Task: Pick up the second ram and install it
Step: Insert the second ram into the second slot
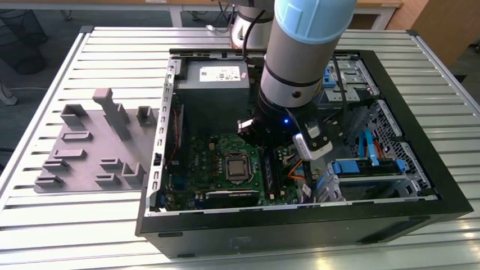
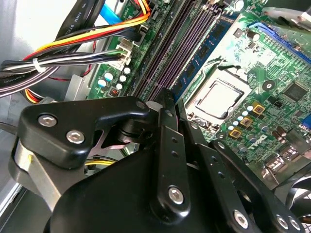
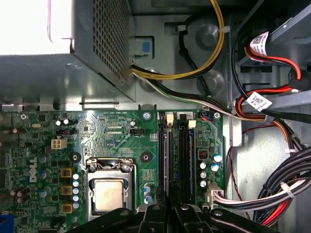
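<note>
Slatted table [image 1: 112, 225], open PC case [image 1: 420, 185], gripper [image 3: 170, 209] over slots, grip state unclear

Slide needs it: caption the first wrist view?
Gripper poised over the motherboard's memory slots, beside the CPU socket.

the arm [image 1: 304, 50] reaches steeply downward, its gripper [image 2: 163, 104] low with fingers seemingly drawn close together

Silver-grey arm [image 1: 300, 62] with pale blue joint cap, black gripper [image 2: 165, 160] linkage, silver screws, perhaps a blue indicator light
</note>
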